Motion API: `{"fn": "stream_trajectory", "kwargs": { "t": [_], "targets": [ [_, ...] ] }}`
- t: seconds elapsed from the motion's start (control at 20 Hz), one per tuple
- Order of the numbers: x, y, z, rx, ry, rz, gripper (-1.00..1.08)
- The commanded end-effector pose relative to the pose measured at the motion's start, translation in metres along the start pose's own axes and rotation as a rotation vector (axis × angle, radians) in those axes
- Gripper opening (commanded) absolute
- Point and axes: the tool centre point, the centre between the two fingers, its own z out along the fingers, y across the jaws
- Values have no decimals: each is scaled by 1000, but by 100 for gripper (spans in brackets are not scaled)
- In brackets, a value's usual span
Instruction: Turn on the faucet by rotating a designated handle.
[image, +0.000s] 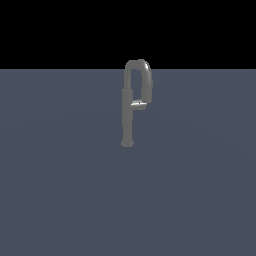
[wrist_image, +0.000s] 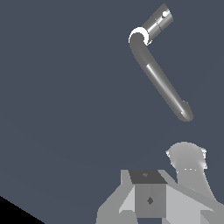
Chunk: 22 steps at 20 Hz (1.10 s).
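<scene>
The faucet (image: 128, 117) stands upright on the flat grey floor near the middle of the exterior view. It is a slim grey post with an inverted-U spout (image: 141, 70) on top. The handle (image: 138, 104), a short shiny silver lever, sticks out of the post toward the exterior view's right, under the spout's end. In the wrist view the faucet (wrist_image: 162, 81) is seen from above and at a distance, and I cannot make out the handle there. Grey parts of my gripper (wrist_image: 149, 197) show at that picture's edge, well apart from the faucet; its fingers are not distinguishable. The exterior view shows no arm.
A plain blue-grey floor (image: 60, 190) spreads all around the faucet, with black background above its far edge. No other objects show in either view.
</scene>
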Motion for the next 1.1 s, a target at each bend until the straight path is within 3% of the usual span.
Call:
{"fn": "stream_trajectory", "kwargs": {
  "t": [0.0, 1.05],
  "targets": [
    [15, -1, 0, 31, -41, 33, -100],
    [147, 15, 35, 321, -421, 343, -100]
  ]
}}
